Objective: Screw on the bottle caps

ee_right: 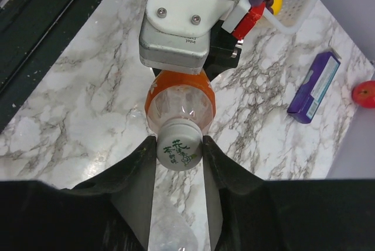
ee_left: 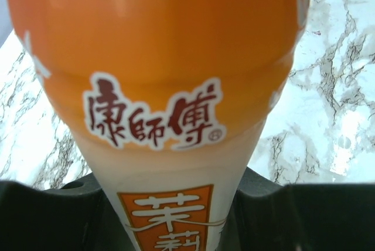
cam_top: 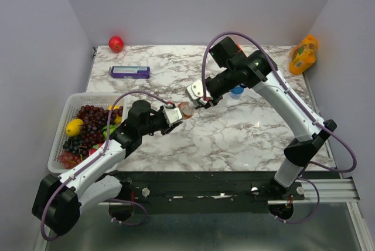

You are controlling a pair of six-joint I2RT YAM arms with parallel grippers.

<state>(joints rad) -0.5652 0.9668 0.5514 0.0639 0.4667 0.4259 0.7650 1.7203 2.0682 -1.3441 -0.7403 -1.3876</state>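
Observation:
My left gripper (cam_top: 174,114) is shut on the bottle (cam_top: 186,110) with the orange label, held tilted above the table with its neck toward the right arm. The left wrist view is filled by this bottle (ee_left: 164,87), wedged between the dark fingers (ee_left: 47,216). A whitish bottle cap (ee_right: 179,148) with green print sits on the bottle's neck (ee_right: 179,101). My right gripper (ee_right: 179,145) has both jaws pressed against the cap's sides. A bottle with a blue label (cam_top: 237,91) shows partly under the right arm. A clear bottle (ee_right: 170,233) lies blurred on the table under the right jaws.
A white basket (cam_top: 64,128) of fruit stands at the left. A purple box (cam_top: 129,72) and a red apple (cam_top: 116,43) lie at the back left. A yellow-orange pouch (cam_top: 303,54) is in the back right corner.

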